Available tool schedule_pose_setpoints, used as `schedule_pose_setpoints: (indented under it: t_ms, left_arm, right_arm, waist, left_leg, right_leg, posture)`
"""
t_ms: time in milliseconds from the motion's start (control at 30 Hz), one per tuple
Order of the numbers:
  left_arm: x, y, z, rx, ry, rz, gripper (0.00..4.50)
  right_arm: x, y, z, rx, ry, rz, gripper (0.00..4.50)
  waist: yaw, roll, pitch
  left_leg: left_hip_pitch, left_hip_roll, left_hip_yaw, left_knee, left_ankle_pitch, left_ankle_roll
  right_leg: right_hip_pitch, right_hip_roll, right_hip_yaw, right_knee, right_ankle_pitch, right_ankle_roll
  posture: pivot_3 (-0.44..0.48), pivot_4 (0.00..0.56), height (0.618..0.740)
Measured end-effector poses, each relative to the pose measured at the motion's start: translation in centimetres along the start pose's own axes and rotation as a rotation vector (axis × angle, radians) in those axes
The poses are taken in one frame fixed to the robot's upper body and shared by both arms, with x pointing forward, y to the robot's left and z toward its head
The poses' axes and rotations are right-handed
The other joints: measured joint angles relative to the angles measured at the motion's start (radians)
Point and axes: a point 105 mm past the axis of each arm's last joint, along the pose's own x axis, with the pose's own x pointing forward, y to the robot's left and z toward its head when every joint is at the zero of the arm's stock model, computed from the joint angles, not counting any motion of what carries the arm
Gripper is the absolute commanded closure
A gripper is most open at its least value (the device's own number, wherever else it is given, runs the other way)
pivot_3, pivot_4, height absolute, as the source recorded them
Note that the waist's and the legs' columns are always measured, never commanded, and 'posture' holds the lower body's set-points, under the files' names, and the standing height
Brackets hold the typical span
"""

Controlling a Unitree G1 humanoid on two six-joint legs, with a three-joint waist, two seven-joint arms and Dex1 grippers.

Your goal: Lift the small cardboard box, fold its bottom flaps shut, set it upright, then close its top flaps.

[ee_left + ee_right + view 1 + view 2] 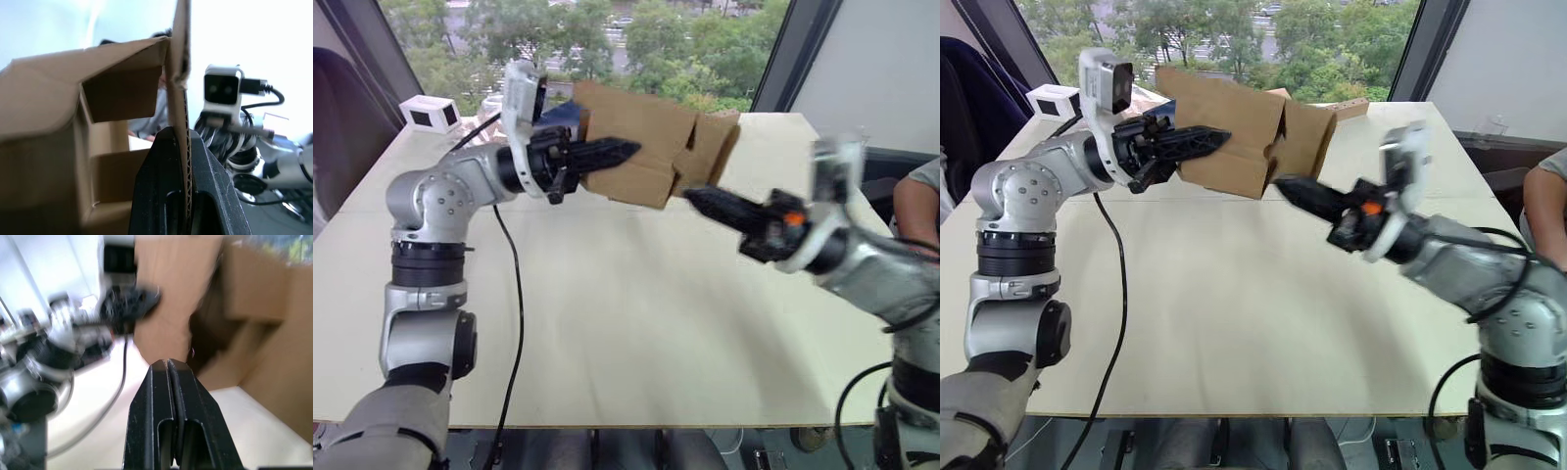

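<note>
Right up close is my own right gripper [1285, 185], fingers pressed together with nothing between them, tip reaching toward the open end of the small cardboard box [641, 145]. Biggest thing around is the pale table [626, 313], and the box isn't on it: it hangs in the air over the far part of the table, up near the window. My left gripper [625, 150] is what's holding it, clamped on one cardboard wall, which the left wrist view shows squeezed edge-on between the two fingers.

Box lies on its side, long axis running roughly across me from left to right. One flapped end is toward my left arm, the other opens toward my right side with a flap [715, 147] splayed outward. So the right gripper is the nearer one to those loose flaps, sitting just below and beside that end. My guess: that flap needs pushing inward next.

Small white box with black panels [431, 114] sits at the far left corner, well apart.
</note>
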Motion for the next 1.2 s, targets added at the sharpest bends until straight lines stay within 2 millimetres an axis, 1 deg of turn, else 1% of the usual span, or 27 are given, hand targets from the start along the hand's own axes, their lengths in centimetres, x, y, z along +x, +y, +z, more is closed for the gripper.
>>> schedule_pose_setpoints:
  t_ms: [100, 167, 233, 300, 367, 433, 500, 533, 600, 700, 833, 900, 967, 1067, 1200]
  left_arm:
    - [0.0, 0.0, 0.1, -0.001, -0.01, 0.0, 4.5]
    - [0.0, 0.0, 0.1, -0.005, -0.014, 0.006, 4.5]
    - [-0.3, 0.1, 0.0, -0.021, -0.022, 0.023, 4.5]
    - [-0.6, 0.2, 0.1, -0.032, -0.045, 0.032, 4.5]
    - [-0.7, 0.0, 0.4, -0.038, -0.069, 0.032, 4.5]
    - [-0.8, -0.2, 0.8, -0.038, -0.092, 0.025, 4.5]
    - [-0.5, -0.5, 0.8, -0.043, -0.106, 0.008, 4.5]
    - [-0.4, -0.6, 0.7, -0.048, -0.107, 0.003, 4.5]
    - [-0.1, -0.6, 0.5, -0.063, -0.109, -0.003, 4.5]
    - [-0.1, -0.6, 0.5, -0.071, -0.112, -0.003, 4.5]
    - [-0.1, -0.3, 0.3, -0.086, -0.12, 0.007, 4.5]
    - [-0.2, -0.1, 0.3, -0.093, -0.125, 0.013, 4.5]
    - [-0.3, 0.2, 0.2, -0.108, -0.134, 0.027, 4.5]
    - [-0.5, 0.6, 0.3, -0.121, -0.149, 0.042, 4.5]
    - [-0.9, 0.9, 0.4, -0.136, -0.173, 0.053, 4.5]
  right_arm:
    - [-1.1, -1.1, 0.5, 0.04, -0.026, -0.039, 4.48]
    - [-1.8, -1.9, 1.2, 0.032, -0.046, -0.084, 4.48]
    - [-2.7, -3.2, 2.2, 0.002, -0.08, -0.15, 4.48]
    - [-3.3, -4.6, 2.4, -0.026, -0.093, -0.226, 4.48]
    - [-3.7, -6.7, 1.8, -0.062, -0.077, -0.326, 4.48]
    - [-3.8, -8.4, 0.7, -0.07, -0.047, -0.392, 4.48]
    - [-2.7, -9.1, -0.5, -0.059, -0.033, -0.389, 4.48]
    - [-1.7, -9.1, -1.2, -0.051, -0.024, -0.365, 4.48]
    - [-0.2, -8.9, -1.8, -0.05, -0.022, -0.321, 4.48]
    - [1.7, -8.6, -1.6, -0.045, -0.06, -0.264, 4.48]
    - [3.6, -6.9, -1.4, -0.013, -0.108, -0.151, 4.48]
    - [4.0, -6.0, -1.5, 0.014, -0.116, -0.099, 4.48]
    - [4.5, -4.5, -1.5, 0.051, -0.131, -0.025, 4.48]
    - [4.8, -2.9, -1.0, 0.071, -0.15, 0.043, 4.48]
    - [4.7, -1.9, -0.5, 0.116, -0.195, 0.083, 4.48]
  waist:
    - [-0.003, 0.0, 0.0]
    - [-0.004, 0.0, 0.0]
    - [-0.004, 0.0, 0.0]
    - [-0.004, 0.0, 0.0]
    - [-0.003, 0.0, 0.0]
    - [-0.004, 0.0, 0.0]
    - [-0.008, 0.0, 0.0]
    - [-0.008, 0.001, 0.0]
    - [-0.007, 0.001, 0.0]
    - [-0.005, 0.001, 0.0]
    - [-0.001, 0.001, 0.0]
    - [-0.001, 0.001, 0.0]
    - [-0.002, 0.001, 0.0]
    - [-0.003, 0.001, 0.0]
    - [-0.003, 0.001, 0.0]
  left_leg:
    - [0.0, 0.0, 0.0, 0.0, 0.0, 0.0]
    - [0.0, 0.0, 0.0, 0.0, 0.0, 0.0]
    - [0.0, 0.0, 0.0, 0.0, 0.0, 0.0]
    - [0.0, 0.001, 0.001, 0.0, 0.0, 0.0]
    - [0.0, 0.0, 0.001, 0.0, 0.0, 0.0]
    - [0.0, 0.0, 0.001, 0.0, 0.0, 0.0]
    - [0.0, 0.001, 0.001, 0.0, 0.0, 0.0]
    - [0.001, 0.001, 0.001, 0.0, 0.0, -0.001]
    - [0.0, 0.001, 0.001, 0.0, 0.001, -0.002]
    - [0.0, 0.001, 0.001, 0.0, 0.002, -0.004]
    - [0.0, 0.0, 0.001, 0.0, 0.002, -0.004]
    - [0.0, 0.0, 0.001, 0.0, 0.002, -0.004]
    - [0.0, 0.0, 0.001, 0.0, 0.002, -0.004]
    - [0.0, 0.0, 0.0, 0.0, 0.002, -0.004]
    - [0.0, 0.0, 0.0, 0.0, 0.002, -0.003]
  right_leg:
    - [-0.001, 0.001, 0.0, 0.0, 0.0, 0.0]
    - [-0.001, 0.001, 0.0, 0.001, 0.0, 0.0]
    - [-0.001, 0.001, 0.0, 0.0, 0.0, 0.0]
    - [0.0, 0.001, 0.0, 0.001, 0.0, 0.0]
    - [-0.001, 0.001, 0.0, 0.001, 0.0, 0.0]
    - [-0.001, 0.001, 0.0, 0.001, 0.0, 0.0]
    - [-0.001, 0.001, 0.0, 0.001, 0.0, 0.0]
    - [-0.002, 0.001, 0.001, 0.002, 0.0, 0.0]
    - [-0.002, 0.002, 0.001, 0.002, 0.0, 0.0]
    - [-0.002, 0.001, 0.0, 0.002, 0.0, 0.0]
    - [-0.002, 0.0, 0.0, 0.001, 0.0, 0.0]
    - [-0.002, 0.0, 0.0, 0.001, 0.0, 0.0]
    - [-0.002, 0.0, 0.0, 0.001, 0.0, 0.0]
    - [-0.002, 0.0, 0.0, 0.001, 0.0, 0.0]
    - [-0.002, 0.0, 0.0, 0.002, 0.0, 0.0]
  posture:
    - [0.0, 0.15, 0.74]
    - [0.0, 0.15, 0.74]
    - [0.0, 0.15, 0.74]
    - [0.0, 0.15, 0.74]
    - [0.0, 0.15, 0.74]
    - [0.0, 0.15, 0.74]
    - [0.0, 0.15, 0.74]
    - [0.0, 0.15, 0.74]
    - [0.0, 0.15, 0.74]
    - [0.0, 0.15, 0.74]
    - [0.0, 0.15, 0.74]
    - [0.0, 0.15, 0.74]
    - [0.0, 0.15, 0.74]
    - [0.0, 0.15, 0.74]
    - [0.0, 0.15, 0.74]
